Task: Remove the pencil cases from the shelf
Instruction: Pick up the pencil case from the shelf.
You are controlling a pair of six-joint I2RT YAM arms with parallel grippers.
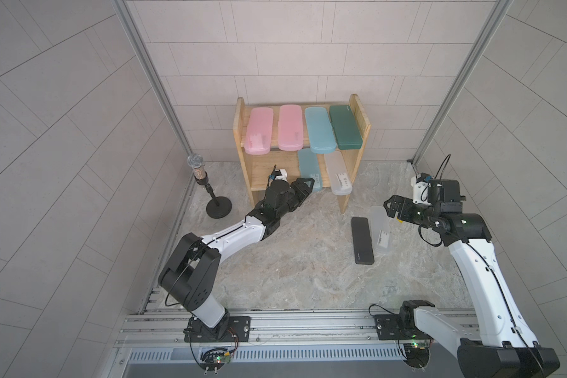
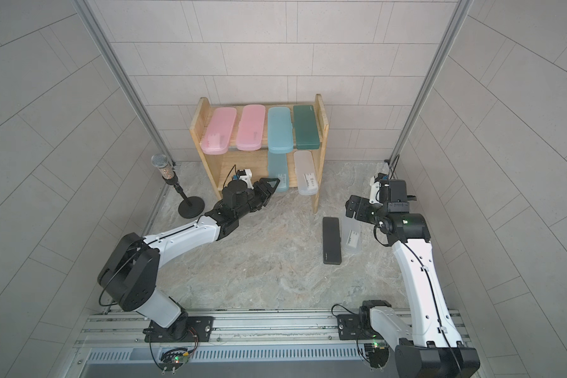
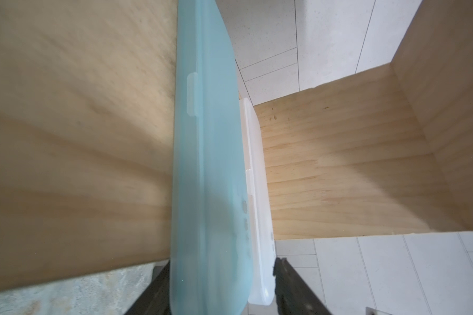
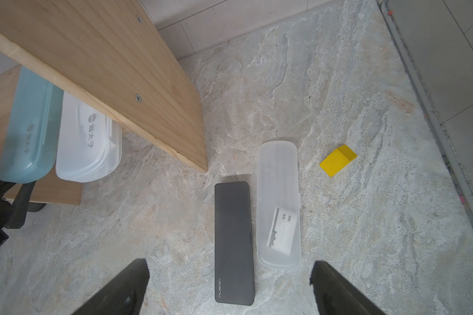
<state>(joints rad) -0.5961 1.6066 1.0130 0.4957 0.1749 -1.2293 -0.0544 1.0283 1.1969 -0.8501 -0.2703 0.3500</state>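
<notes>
The pine shelf [image 1: 348,199] holds two pink pencil cases [image 1: 258,131], a light blue one [image 1: 319,129] and a dark green one [image 1: 345,126] on its upper tier. A second light blue case [image 1: 309,167] and a frosted clear case [image 1: 339,173] lie on the lower tier. My left gripper [image 1: 308,185] straddles the front end of that lower blue case [image 3: 208,191]. One finger lies against the case and the other stands a little off it. A black case [image 1: 362,240] and a clear case [image 1: 380,234] lie on the table. My right gripper [image 1: 390,206] hovers open above them, holding nothing.
A microphone on a round black stand [image 1: 219,209] stands left of the shelf. A small yellow piece [image 4: 338,160] lies on the marbled tabletop beyond the clear case. Tiled walls close in both sides, and a metal rail [image 1: 292,324] runs along the front.
</notes>
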